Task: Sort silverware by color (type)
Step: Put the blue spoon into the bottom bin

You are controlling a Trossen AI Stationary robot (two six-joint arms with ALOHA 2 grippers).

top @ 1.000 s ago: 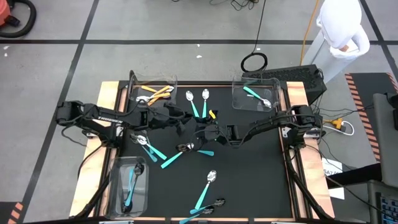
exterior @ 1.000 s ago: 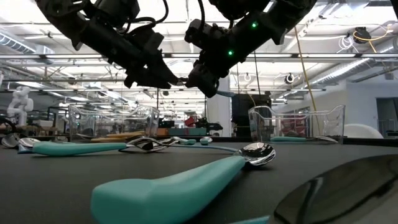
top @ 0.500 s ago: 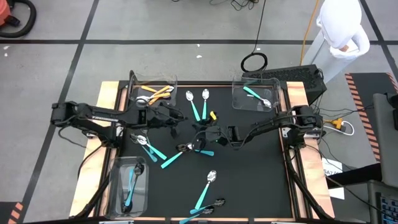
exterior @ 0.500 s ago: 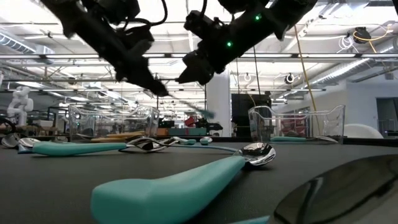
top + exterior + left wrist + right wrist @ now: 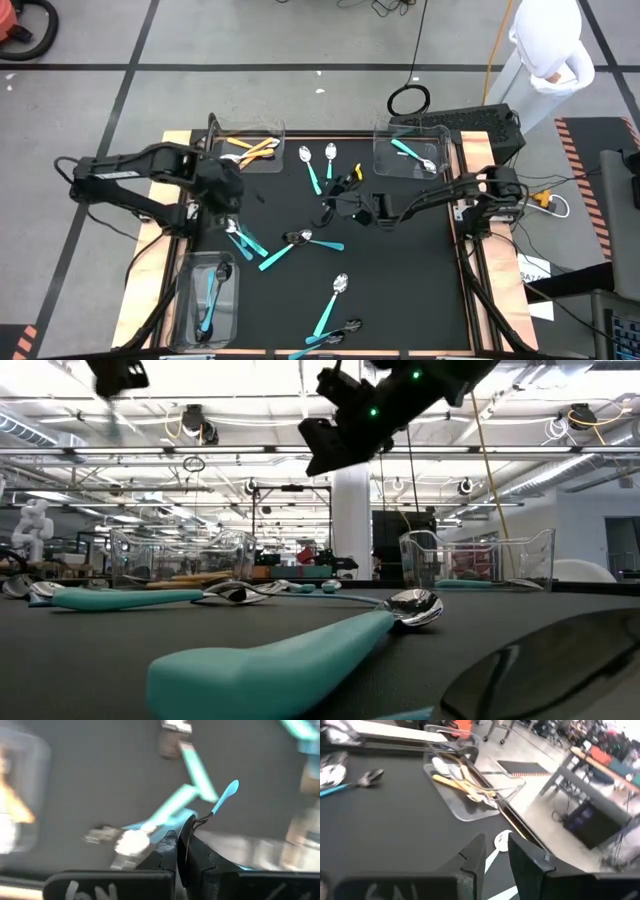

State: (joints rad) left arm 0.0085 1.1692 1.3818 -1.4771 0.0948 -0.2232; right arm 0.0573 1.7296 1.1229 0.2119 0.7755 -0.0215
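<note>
- My left gripper point(image 5: 182, 832) is clenched. My left wrist camera alone shows a teal-handled utensil point(image 5: 225, 795) sticking out from between the fingertips, with its slim, rounded plastic end free in the air.
- My right gripper point(image 5: 495, 847) is released. Its dark fingers point(image 5: 475, 857) stand apart with nothing between them, which only my right wrist camera shows.
- From above, the left gripper point(image 5: 228, 195) hangs over the left part of the black mat point(image 5: 420, 280). The right gripper point(image 5: 335, 205) is near the mat's middle, well apart from the left one.
- The table-level camera shows the right gripper point(image 5: 325, 445) high above the surface. Closest to its lens lies a spoon point(image 5: 290, 660) with a thick matte teal handle and a mirror-bright bowl.
- The overhead view shows the scatter of loose teal spoons point(image 5: 312, 172) lying flat on the mat.
- The clear near-left bin point(image 5: 185, 300) holds a dark-headed teal piece point(image 5: 210, 298).
- The far-left bin point(image 5: 212, 125) holds the orange-handled pieces point(image 5: 252, 150); my right wrist camera shows their silver heads point(image 5: 442, 767).
- The far-right bin point(image 5: 380, 150) holds a teal spoon with a silver head point(image 5: 412, 155).
</note>
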